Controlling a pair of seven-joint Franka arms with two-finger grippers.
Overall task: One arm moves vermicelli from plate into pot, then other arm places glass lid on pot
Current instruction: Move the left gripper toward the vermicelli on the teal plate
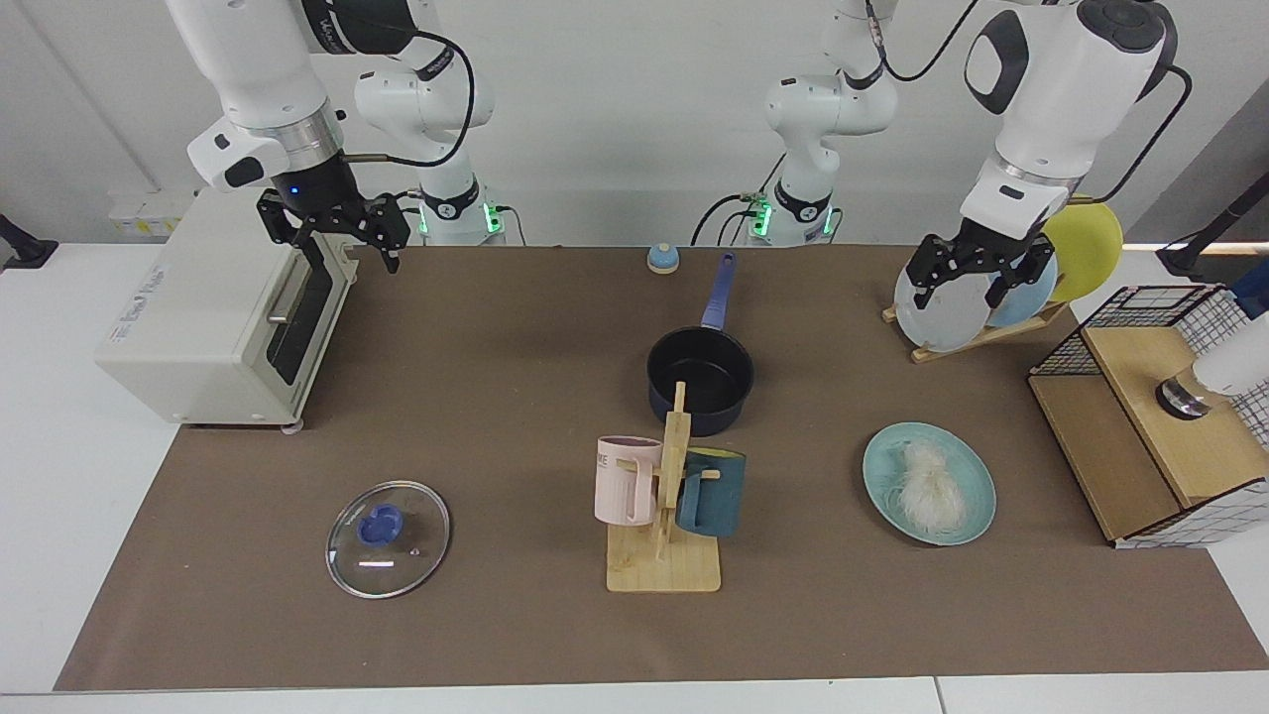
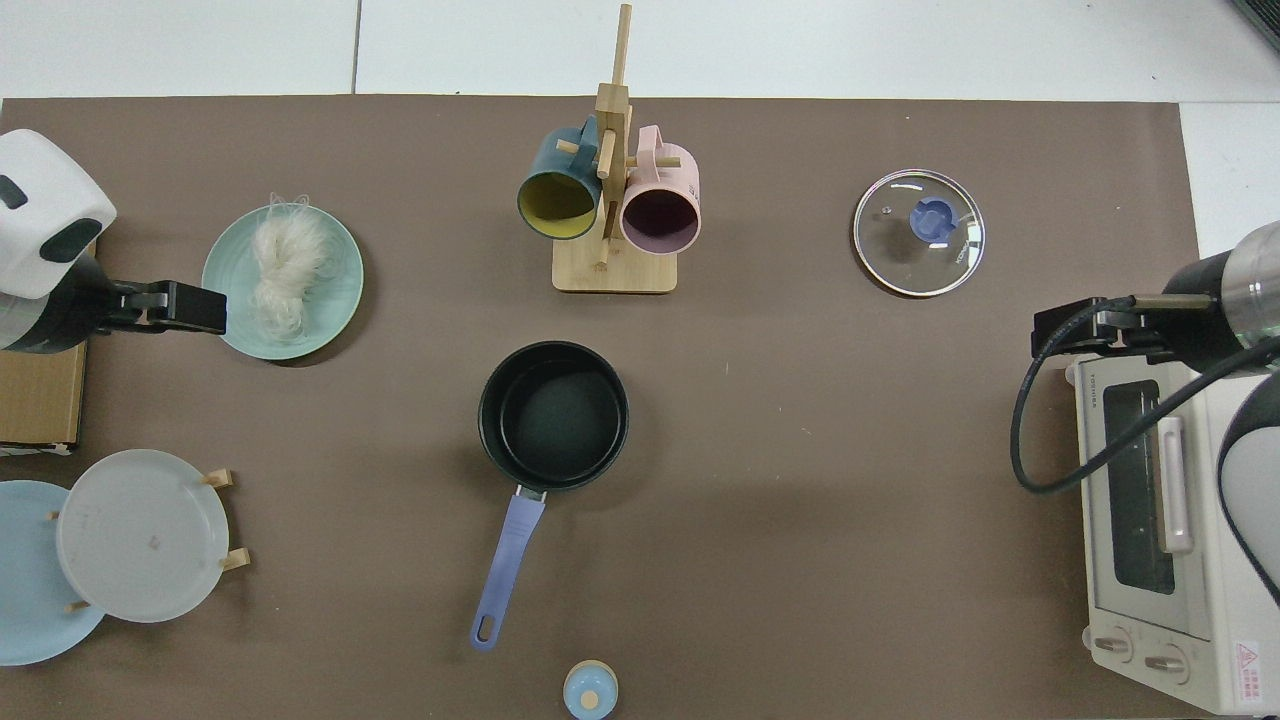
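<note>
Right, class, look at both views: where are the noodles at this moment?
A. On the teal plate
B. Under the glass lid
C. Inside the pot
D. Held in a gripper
A: the noodles lie in a heap on the teal plate, while the pot is empty and the glass lid lies apart on the mat.
</note>
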